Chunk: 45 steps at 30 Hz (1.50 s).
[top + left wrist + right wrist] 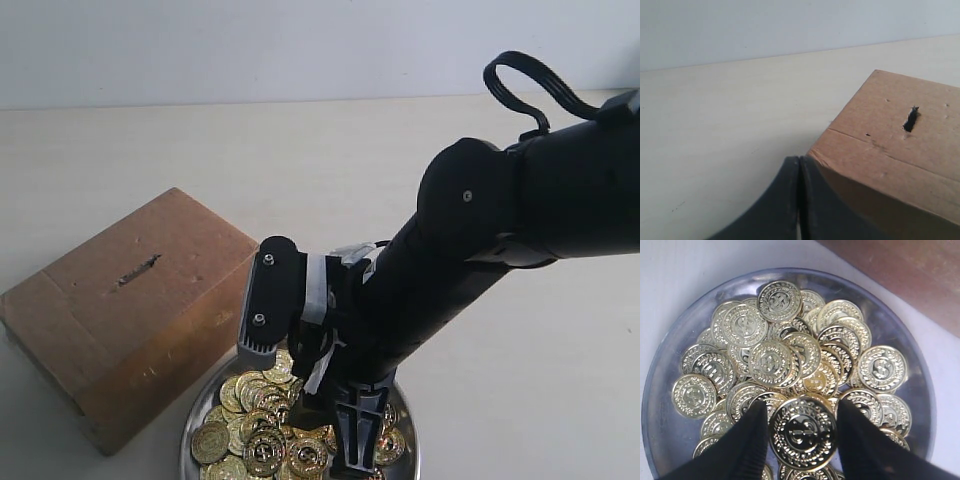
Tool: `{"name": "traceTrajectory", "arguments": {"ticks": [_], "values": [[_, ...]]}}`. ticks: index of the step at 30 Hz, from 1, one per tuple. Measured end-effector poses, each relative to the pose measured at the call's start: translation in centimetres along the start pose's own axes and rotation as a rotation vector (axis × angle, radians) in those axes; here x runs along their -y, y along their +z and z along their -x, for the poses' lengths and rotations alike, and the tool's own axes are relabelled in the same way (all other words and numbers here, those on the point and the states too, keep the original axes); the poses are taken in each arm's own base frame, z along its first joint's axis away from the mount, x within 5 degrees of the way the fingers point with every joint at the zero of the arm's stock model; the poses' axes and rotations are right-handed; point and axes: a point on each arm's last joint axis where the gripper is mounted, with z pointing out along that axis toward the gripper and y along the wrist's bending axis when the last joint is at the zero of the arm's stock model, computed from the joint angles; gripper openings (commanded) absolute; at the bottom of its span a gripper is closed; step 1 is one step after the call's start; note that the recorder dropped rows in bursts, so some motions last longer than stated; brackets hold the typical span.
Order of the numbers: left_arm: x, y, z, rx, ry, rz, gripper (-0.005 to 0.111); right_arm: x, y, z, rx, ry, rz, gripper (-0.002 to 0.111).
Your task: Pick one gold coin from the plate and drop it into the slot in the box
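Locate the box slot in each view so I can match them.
Exterior view: box slot in the box's top face, left of the plate.
Left wrist view: slot in the box top, beyond the shut left fingers.
Right wrist view: not in it; only a brown box strip beyond the plate, past the gold coin between the right fingers.
Shared landmark: the box.

Pale cream tabletop (330, 170), matte, with a few tiny dark specks. Plain white wall (300, 45) meets its far edge at 12 o'clock, nothing else.
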Motion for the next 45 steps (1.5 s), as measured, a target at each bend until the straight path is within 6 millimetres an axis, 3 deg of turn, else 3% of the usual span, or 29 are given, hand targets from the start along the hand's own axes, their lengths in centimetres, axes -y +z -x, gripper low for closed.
{"name": "traceTrajectory", "arguments": {"ticks": [40,45], "values": [[-0.04,0.00,0.06,0.007,0.005,0.004,0.000,-0.07,0.00,0.11,0.012,0.022,0.008,0.029],[0.18,-0.04,0.89,0.096,-0.173,-0.028,0.000,-0.10,0.00,0.10,0.011,0.022,0.011,0.029]]}}
